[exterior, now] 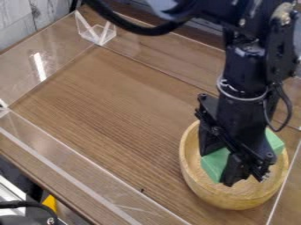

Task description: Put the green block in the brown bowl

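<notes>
Green block [213, 164]: held in the hand [244, 167], down in the brown bowl [226, 197]. Shows bright green on both sides of the dark fingers, with the middle covered by them. Looks to lie across the grip; exact tilt hard to read. Cannot tell whether touching the bottom of the bowl.

Hand: closed down on the block, no wider than the grip needs. Points downward into the bowl, from the arm [249, 44] above. Looks black and knobbly, and hides much of the bowl's far side and part of its inside.

Bowl: sits on the desk [112, 110], at the right side of the view. Is round, pale tan wood, with the near wall and left rim in plain sight. Reaches well past the block on the near side.

Desk: is brown wood, with clear strips along the left and near edges, shiny in places. Carries a clear angular holder [97, 30] at the far left, well apart from the bowl. Crossed overhead by a black cable [135, 26]. Shows a second dark cable [26, 205] in the near left corner, beside something small and yellow [49, 202], too cut off to name.
</notes>
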Controlling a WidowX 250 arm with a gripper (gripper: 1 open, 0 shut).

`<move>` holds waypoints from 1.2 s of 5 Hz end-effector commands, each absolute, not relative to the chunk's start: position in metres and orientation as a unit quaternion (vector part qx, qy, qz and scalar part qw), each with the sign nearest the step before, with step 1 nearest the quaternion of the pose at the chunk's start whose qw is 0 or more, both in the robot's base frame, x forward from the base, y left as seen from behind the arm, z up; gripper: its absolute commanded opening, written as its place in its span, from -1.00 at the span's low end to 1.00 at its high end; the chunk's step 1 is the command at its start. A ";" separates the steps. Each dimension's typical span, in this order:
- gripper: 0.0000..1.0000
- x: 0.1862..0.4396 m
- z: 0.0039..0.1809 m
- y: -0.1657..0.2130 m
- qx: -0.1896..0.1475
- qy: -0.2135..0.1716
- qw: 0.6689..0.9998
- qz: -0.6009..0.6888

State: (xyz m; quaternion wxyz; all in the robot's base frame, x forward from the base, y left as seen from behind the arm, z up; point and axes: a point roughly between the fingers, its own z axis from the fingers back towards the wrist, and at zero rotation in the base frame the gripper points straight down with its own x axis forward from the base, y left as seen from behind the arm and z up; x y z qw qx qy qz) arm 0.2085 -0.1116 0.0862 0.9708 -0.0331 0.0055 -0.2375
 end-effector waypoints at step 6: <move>-1.00 0.213 0.092 -0.110 -0.031 0.009 0.976 -0.215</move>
